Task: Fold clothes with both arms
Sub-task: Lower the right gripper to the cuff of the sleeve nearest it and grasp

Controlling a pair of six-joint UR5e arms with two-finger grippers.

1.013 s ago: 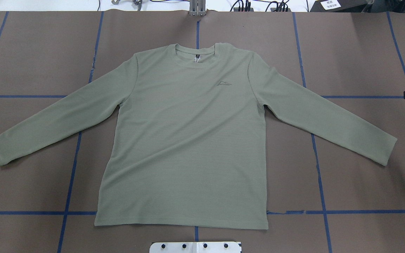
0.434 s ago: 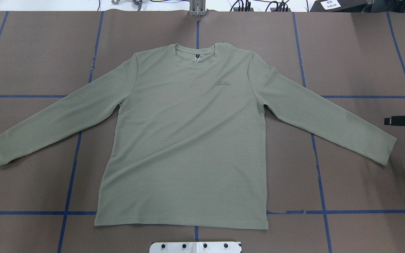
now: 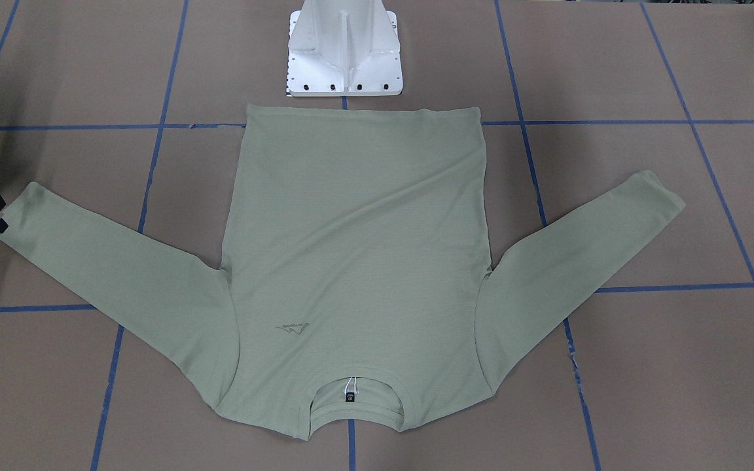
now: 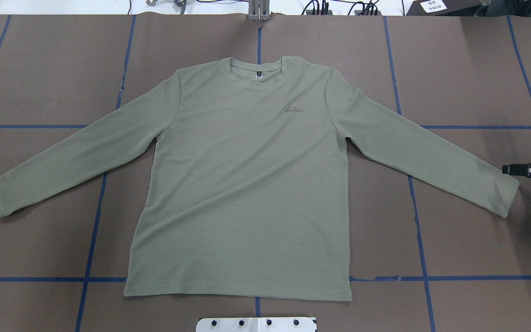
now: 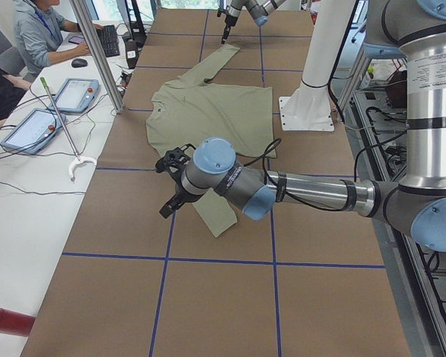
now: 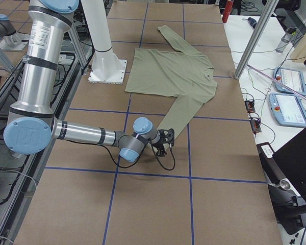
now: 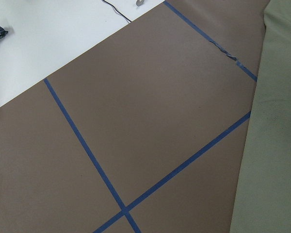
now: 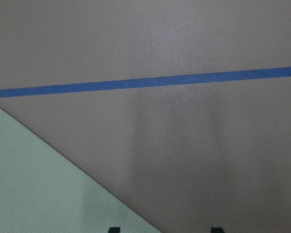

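The pale green long-sleeved shirt [image 4: 247,184] lies flat and face up on the brown table, both sleeves spread out, neckline away from the robot's base. My right gripper [image 4: 505,169] hovers just beyond the right sleeve's cuff [image 4: 500,193], low over the table. In the right wrist view its fingertips [image 8: 113,229] stand apart, so the right gripper [image 8: 163,230] is open and empty, with sleeve fabric [image 8: 34,184] beside it. My left gripper [image 5: 169,195] shows only in the exterior left view, near the left cuff [image 5: 221,222]; I cannot tell its state.
The white pedestal base [image 3: 344,59] stands just behind the shirt's hem. Blue tape lines [image 4: 92,230] cross the brown cover. A side desk with tablets [image 5: 78,93] and a seated person [image 5: 41,30] runs along the far edge.
The right gripper has moved toward the robot's side and inward, ending next to the right sleeve's cuff. The shirt has not moved.
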